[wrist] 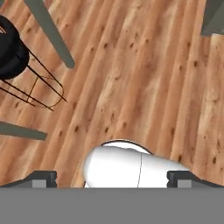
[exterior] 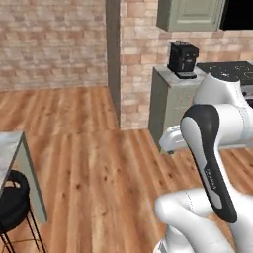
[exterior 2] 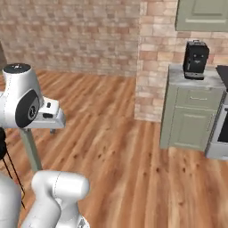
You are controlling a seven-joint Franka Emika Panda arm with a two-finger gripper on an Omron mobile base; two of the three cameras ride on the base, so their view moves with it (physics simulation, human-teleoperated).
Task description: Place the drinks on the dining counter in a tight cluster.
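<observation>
The white arm is folded up over its base, and the hand looks straight down at the warm brown plank floor (wrist: 144, 74). In the hand view the two dark finger tips sit far apart at the lower corners, so the jaws of the gripper (wrist: 112, 178) stand wide, with nothing between them.

Over on the left of the left base view, there's a corner of the free-standing dining surface (exterior: 9, 148), its grey-white marble top on a thin grey-green leg. A black round stool on thin black wire legs (exterior: 12, 202) is tucked right beside that leg. The hand view catches the same stool from above at the upper left, with the grey-green legs (wrist: 50, 33) slanting past it.

On the far side, a red-and-tan brick wall (exterior: 49, 42) runs across the room and a brick pillar juts forward. Beside the pillar stands a sage-green base cabinet with a marble worktop (exterior 2: 192, 116), and a black coffee machine (exterior 2: 195, 60) sits upright on top of it. A matching green wall cupboard (exterior: 190, 15) hangs above. Just right of the cabinet, a dark cooktop (exterior: 230, 71) shows at the edge.
</observation>
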